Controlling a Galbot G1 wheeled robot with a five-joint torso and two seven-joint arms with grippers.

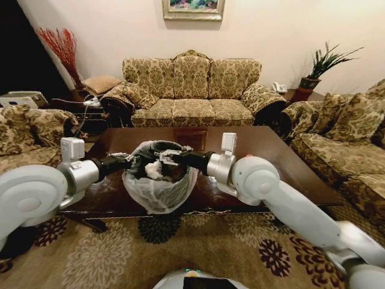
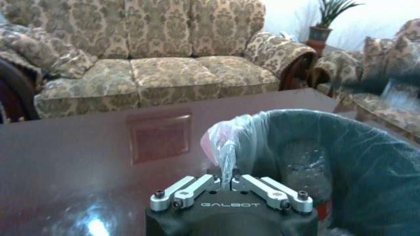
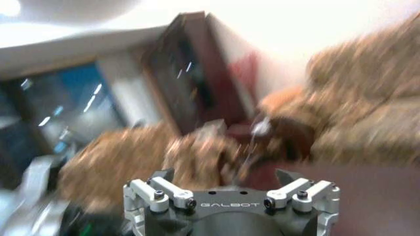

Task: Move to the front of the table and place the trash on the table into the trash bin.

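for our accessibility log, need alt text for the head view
Both grippers meet over the trash bin, a dark bin with a whitish liner at the near edge of the table. The left gripper pinches the liner; the right gripper hangs open.

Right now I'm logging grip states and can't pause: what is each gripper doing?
Left gripper: shut on the trash bin's bag liner at the rim.
Right gripper: over the trash bin, open, holding nothing.
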